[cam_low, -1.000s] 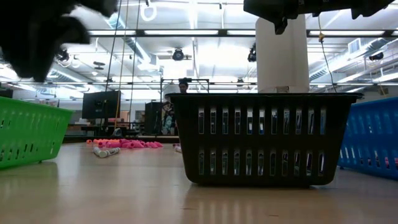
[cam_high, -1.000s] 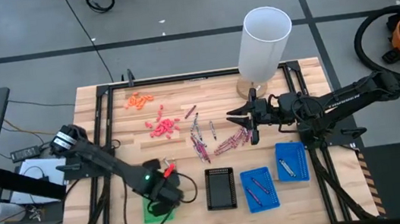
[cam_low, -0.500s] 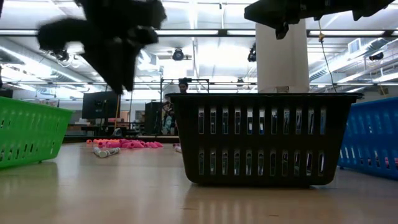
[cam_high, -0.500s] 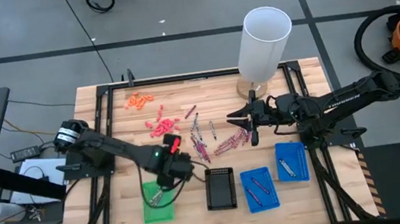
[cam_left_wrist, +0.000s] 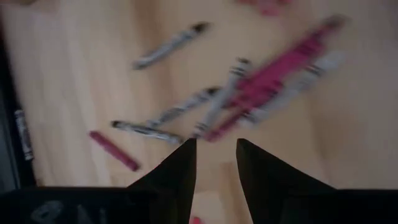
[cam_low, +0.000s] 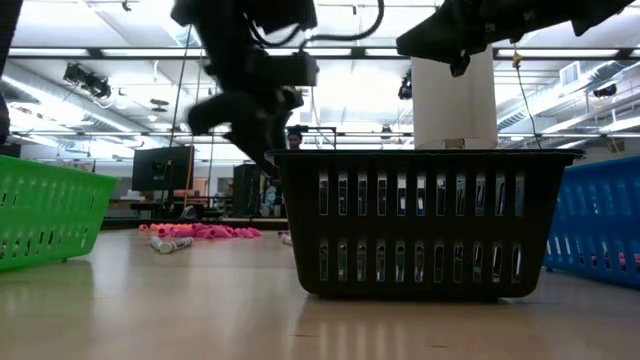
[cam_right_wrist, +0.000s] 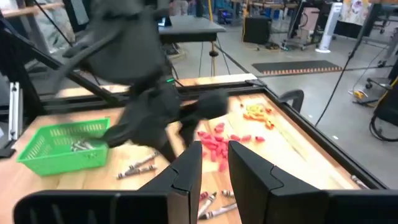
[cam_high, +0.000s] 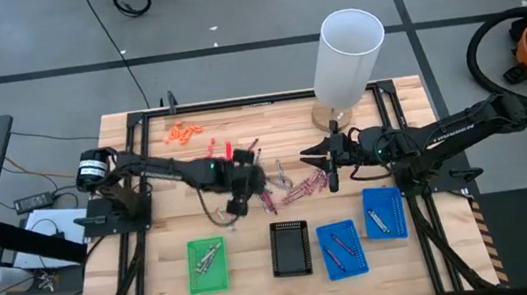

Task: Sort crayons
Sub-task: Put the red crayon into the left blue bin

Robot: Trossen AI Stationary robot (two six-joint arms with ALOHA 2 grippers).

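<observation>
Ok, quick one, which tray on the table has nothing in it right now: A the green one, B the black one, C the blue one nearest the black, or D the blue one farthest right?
B: in the high view the black tray shows no crayons, while the green tray holds silvery crayons and both the near blue tray and the far-right blue tray hold some too.
</observation>
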